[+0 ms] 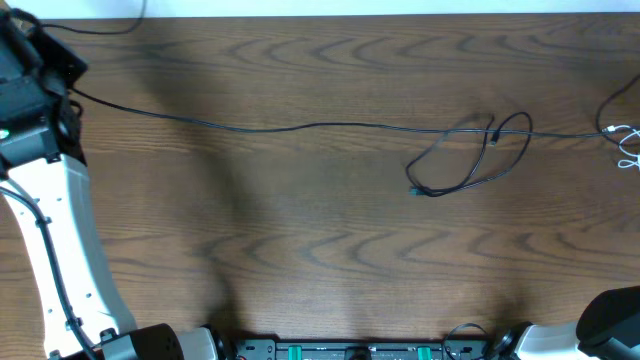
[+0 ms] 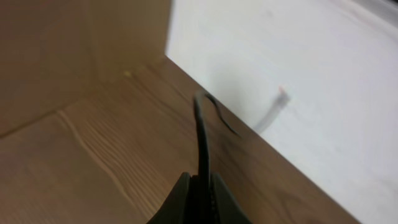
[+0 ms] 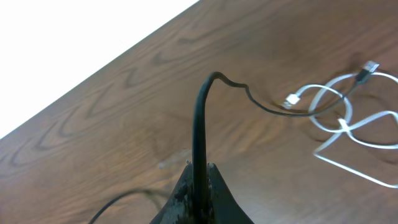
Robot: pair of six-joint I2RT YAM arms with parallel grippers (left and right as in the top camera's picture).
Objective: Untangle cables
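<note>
Overhead: the black cable (image 1: 300,127) runs taut across the far half of the wood-grain table (image 1: 300,250), from the left corner to a loose loop at right. Bare tabletop lies in front of it. The white cable (image 1: 627,145) sits at the right edge.

Left wrist: the left gripper (image 2: 200,182) pinches the thin black cable near the table's edge.

Right wrist: the right gripper (image 3: 199,169) clamps the black cable, which arches into the white cable's glossy loops.
</note>
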